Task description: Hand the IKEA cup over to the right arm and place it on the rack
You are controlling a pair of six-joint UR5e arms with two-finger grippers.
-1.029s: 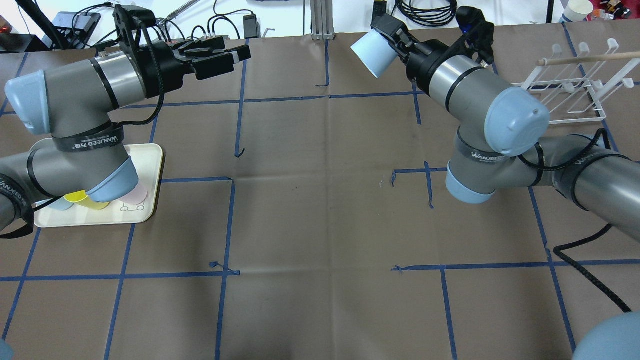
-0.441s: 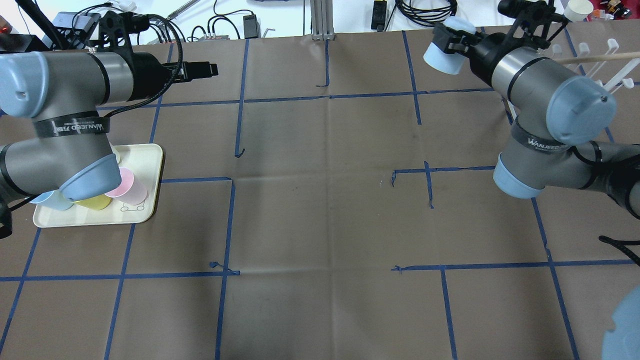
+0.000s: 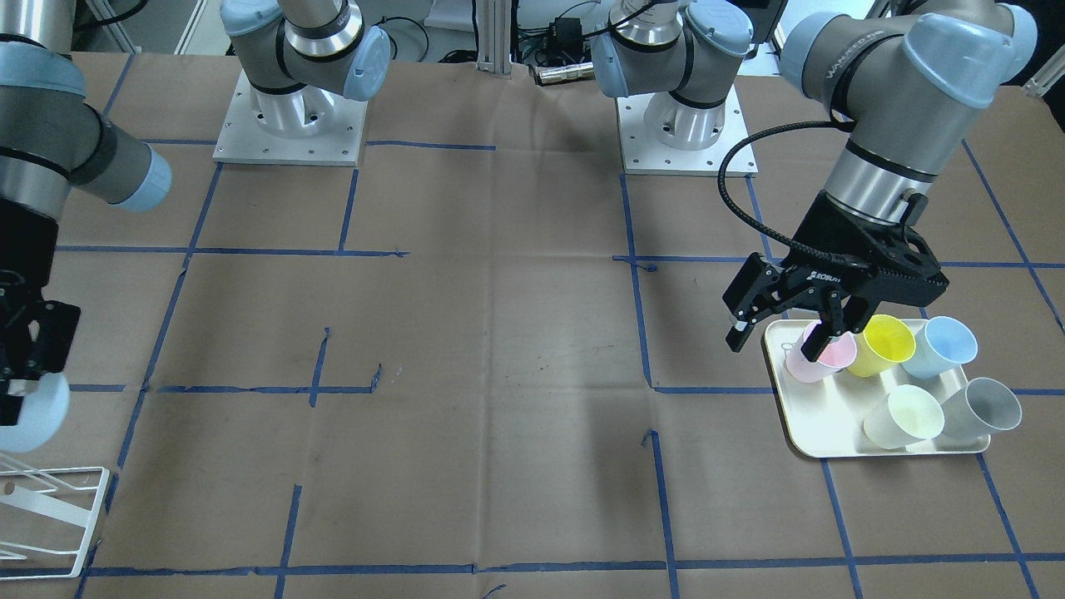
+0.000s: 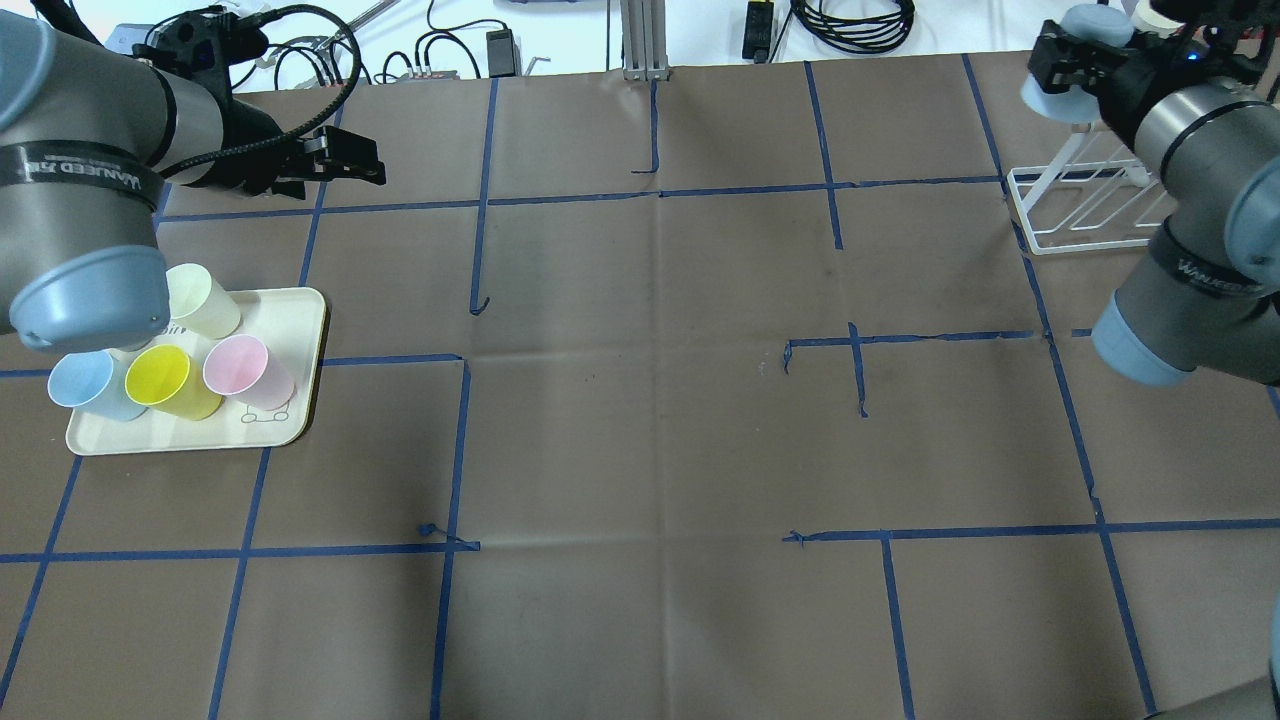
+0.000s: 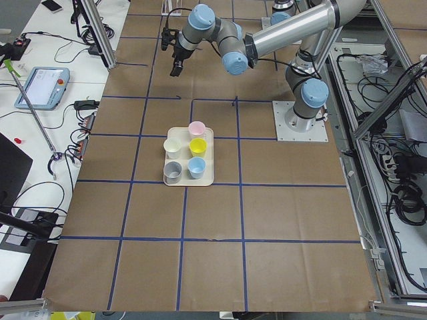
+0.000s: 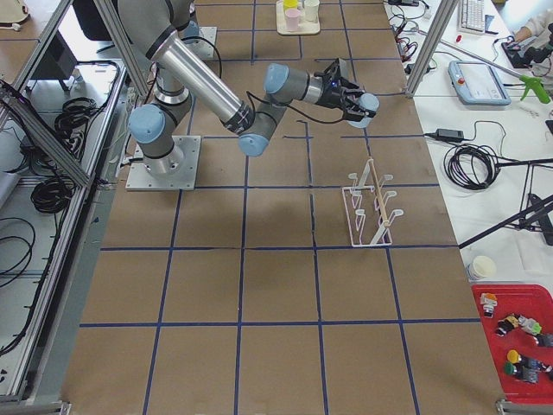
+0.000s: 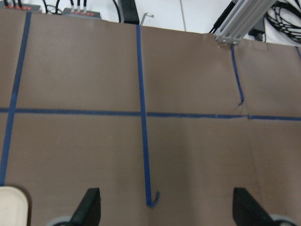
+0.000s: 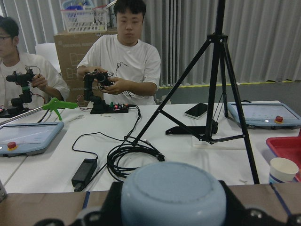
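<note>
Right tool [image 4: 1075, 68]: we see it clenched on the pale blue cup [image 4: 1045, 98], up in the air.
Cup place: near the rack [image 4: 1080, 210], not touching it.
Left tool [image 3: 778, 339]: released, fingers wide apart, empty, above the desk [image 3: 499, 333] beside the tray [image 3: 832, 420].

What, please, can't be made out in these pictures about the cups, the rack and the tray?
Rack: cut off by the front-facing view's edge; overhead, the right arm covers one end.
Held cup: the right wrist view shows only its base; the jaws' contact is hidden.
Grey cup: overhead, the left arm hides it.
Tray: the left wrist view's corner cuts off all but a sliver.
</note>
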